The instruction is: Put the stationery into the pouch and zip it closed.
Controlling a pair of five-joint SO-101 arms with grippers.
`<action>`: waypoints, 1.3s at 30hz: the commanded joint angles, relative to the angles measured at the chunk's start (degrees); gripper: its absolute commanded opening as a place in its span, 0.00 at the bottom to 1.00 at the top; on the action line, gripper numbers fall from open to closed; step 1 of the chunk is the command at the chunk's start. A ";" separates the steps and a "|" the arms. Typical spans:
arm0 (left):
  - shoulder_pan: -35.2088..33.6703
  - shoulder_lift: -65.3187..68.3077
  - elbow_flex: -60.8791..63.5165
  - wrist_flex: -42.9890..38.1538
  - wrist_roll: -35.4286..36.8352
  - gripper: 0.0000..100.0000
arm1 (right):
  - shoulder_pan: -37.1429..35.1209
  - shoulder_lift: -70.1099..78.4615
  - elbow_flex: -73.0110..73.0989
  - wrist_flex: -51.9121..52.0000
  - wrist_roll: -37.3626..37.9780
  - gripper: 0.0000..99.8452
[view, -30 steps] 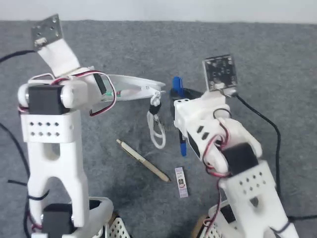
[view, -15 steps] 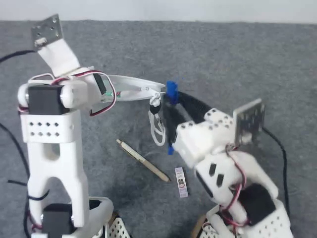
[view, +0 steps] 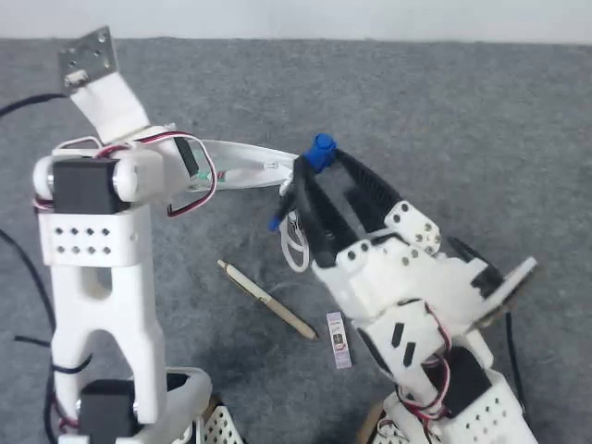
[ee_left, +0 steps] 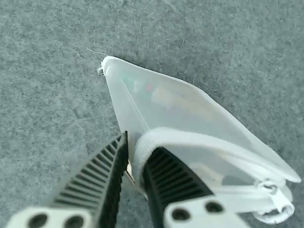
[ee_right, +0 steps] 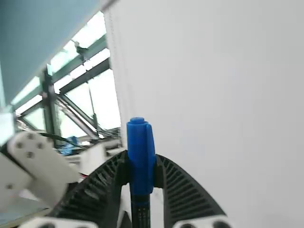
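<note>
My left gripper [ee_left: 133, 148] is shut on the rim of a translucent white pouch [ee_left: 190, 116], holding it above the grey mat. In the high view the pouch [view: 248, 165] sticks out to the right from the left arm, its white strap [view: 294, 242] hanging down. My right gripper [view: 324, 165] is shut on a blue pen [view: 319, 152], tilted, with its cap end up and its tip low beside the pouch's mouth. The right wrist view has the blue pen [ee_right: 140, 161] upright between the fingers. A beige pen [view: 268, 298] and a small purple-and-white stick [view: 339, 339] lie on the mat.
The grey mat [view: 462, 111] spreads open behind and to the right of the arms. Both arm bases stand at the near edge, and a black cable [view: 507, 242] runs along the right side.
The right arm has swung up and to the left, tipping its wrist back and carrying the blue pen toward the pouch's mouth. The left arm and pouch have stayed still.
</note>
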 commanded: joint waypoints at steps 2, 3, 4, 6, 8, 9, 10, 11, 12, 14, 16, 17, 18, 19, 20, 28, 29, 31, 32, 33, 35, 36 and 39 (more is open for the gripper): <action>0.18 -2.73 -2.86 0.35 0.44 0.01 | -2.33 6.02 -0.26 -10.77 -0.26 0.01; 0.18 -2.73 -2.86 0.35 0.44 0.01 | -2.15 7.43 -0.26 -13.93 -0.26 0.01; 0.18 -2.73 -2.86 0.35 0.44 0.01 | -1.80 8.92 -0.26 -16.66 -0.26 0.01; 0.18 -2.73 -2.86 0.35 0.44 0.01 | -0.57 11.91 -0.18 -21.14 -0.26 0.01; 0.18 -2.73 -2.86 0.35 0.44 0.01 | 0.31 14.99 -0.18 -25.01 -0.26 0.01; 0.18 -2.73 -2.86 0.35 0.44 0.01 | 0.84 16.31 -0.18 -26.77 -0.26 0.01; 0.18 -2.73 -2.86 0.35 0.44 0.01 | 1.45 17.80 -0.18 -28.53 -0.26 0.01; 0.18 -2.73 -2.86 0.35 0.44 0.01 | 1.89 19.47 -0.18 -30.11 -0.26 0.01; 0.18 -2.73 -2.86 0.35 0.44 0.01 | 2.24 21.05 -0.18 -31.87 -0.26 0.01; 0.18 -2.73 -2.86 0.44 0.44 0.01 | 2.86 24.48 -0.18 -35.21 -0.26 0.01; 0.18 -2.73 -2.86 0.44 0.44 0.01 | 3.38 28.44 -0.35 -38.29 -0.26 0.01; 0.18 -2.73 -2.86 0.44 0.44 0.01 | 3.74 30.64 -0.44 -39.69 -0.26 0.01; 0.18 -2.73 -2.86 0.44 0.44 0.01 | 4.00 32.75 -0.44 -41.10 -0.26 0.01; 0.18 -2.73 -2.86 0.44 0.44 0.01 | 4.35 34.95 -0.53 -42.77 -0.26 0.01; 0.18 -2.73 -2.86 0.44 0.44 0.01 | 4.44 37.05 -0.53 -44.62 -0.26 0.01; 0.18 -2.73 -2.86 0.53 0.44 0.01 | 4.62 44.00 1.05 -47.08 -0.26 0.01; 0.09 -2.73 -2.86 0.53 0.44 0.01 | 4.62 43.47 1.67 -46.99 -0.26 0.01; -0.70 -2.73 -2.86 0.44 0.44 0.01 | 4.44 42.07 2.64 -43.74 -0.26 0.01; -1.14 -2.73 -2.86 0.44 0.44 0.01 | 4.26 41.19 2.81 -40.92 -0.44 0.01; -1.49 -2.73 -2.86 0.44 0.44 0.01 | 4.18 40.31 2.90 -37.85 -0.53 0.01; -1.76 -2.73 -2.86 0.44 0.44 0.01 | 3.74 38.29 2.90 -31.60 -0.53 0.01; -1.76 -2.73 -2.86 0.44 0.44 0.01 | 3.65 37.14 2.90 -28.44 -0.53 0.01; -1.67 -2.73 -2.86 0.44 0.44 0.01 | 3.56 32.92 2.55 -18.42 -0.53 0.01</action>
